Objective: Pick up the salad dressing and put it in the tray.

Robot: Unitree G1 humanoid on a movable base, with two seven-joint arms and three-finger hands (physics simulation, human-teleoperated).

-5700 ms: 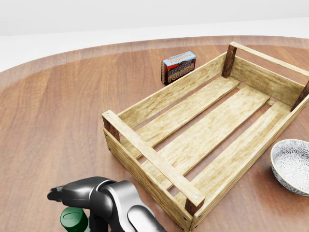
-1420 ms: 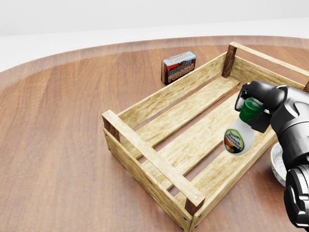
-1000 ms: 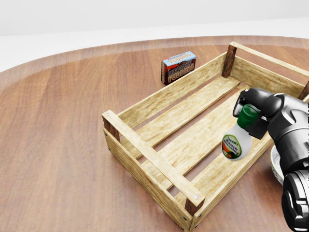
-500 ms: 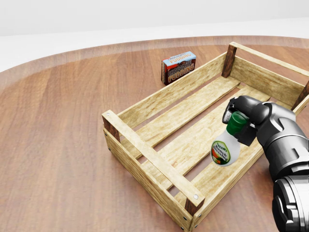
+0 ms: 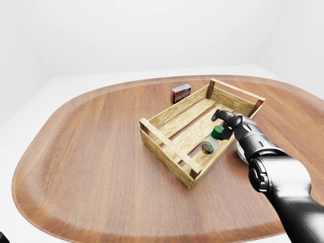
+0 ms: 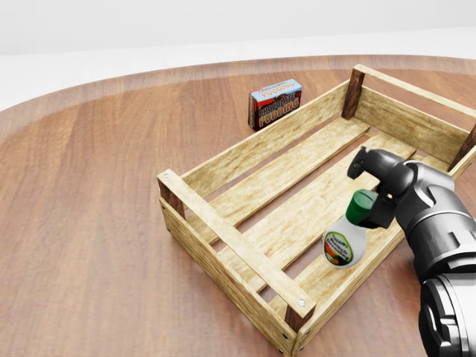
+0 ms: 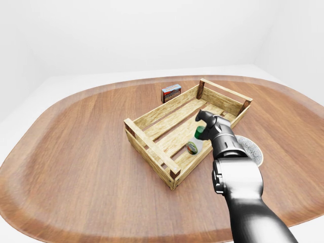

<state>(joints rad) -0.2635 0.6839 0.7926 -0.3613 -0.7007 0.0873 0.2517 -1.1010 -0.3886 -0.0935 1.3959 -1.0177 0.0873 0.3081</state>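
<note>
The salad dressing bottle (image 6: 343,245), white with a green cap and a coloured label, is inside the wooden slatted tray (image 6: 223,234), near its right long side, tilted with the cap up and to the right. My right hand (image 6: 367,187) is right over the cap with the fingers spread: one finger (image 6: 359,159) is lifted clear above it and the lower part of the hand still touches the cap. It also shows in the left-eye view (image 5: 221,124). A bit of my left hand shows at the bottom left corner of the left-eye view.
A chocolate pudding box (image 6: 275,103) stands on the wooden table (image 6: 89,186) just beyond the tray's far long side. A patterned white bowl (image 7: 251,149) sits to the right of the tray, partly behind my right forearm.
My right hand carried the bottle from the table's lower left over the tray, then lowered it left and down into the tray. Its fingers have now opened off the cap.
</note>
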